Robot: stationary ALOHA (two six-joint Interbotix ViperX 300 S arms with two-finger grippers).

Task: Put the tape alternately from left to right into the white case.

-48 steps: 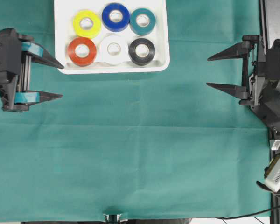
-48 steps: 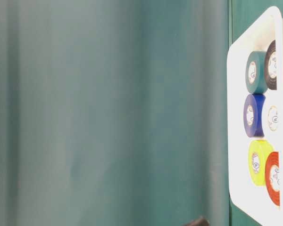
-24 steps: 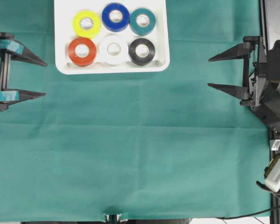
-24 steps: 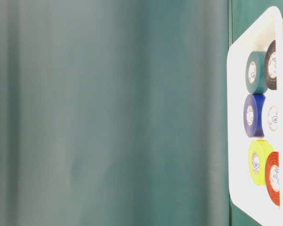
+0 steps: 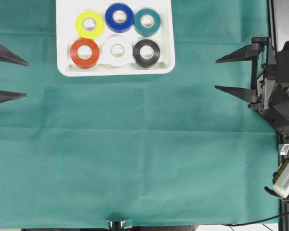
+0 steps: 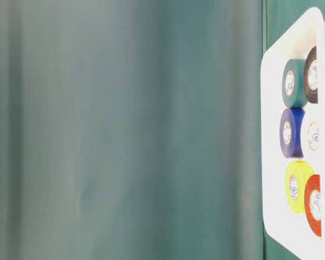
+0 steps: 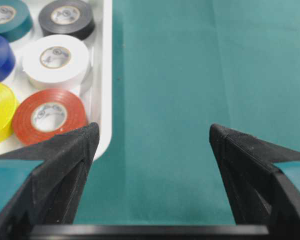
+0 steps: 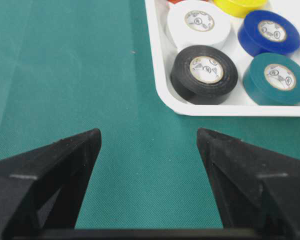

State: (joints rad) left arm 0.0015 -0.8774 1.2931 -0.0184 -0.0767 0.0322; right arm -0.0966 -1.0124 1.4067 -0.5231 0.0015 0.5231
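Green cloth (image 5: 144,159) covers the table. All six rolls of tape (image 5: 117,51) lie in the white case (image 5: 167,48), two rows of three. My left gripper (image 5: 2,76) is moving away to the left and my right gripper (image 5: 233,74) rests, both spread and empty, well apart from it, since nothing seems left to place.

This looked like a robotics lab bench. A teal cloth (image 5: 144,159) was spread flat over the whole work surface, and at three o'clock a black robot arm base (image 5: 279,91) stood beside loose cables (image 5: 260,220) and a bare metal frame rail (image 5: 285,19).
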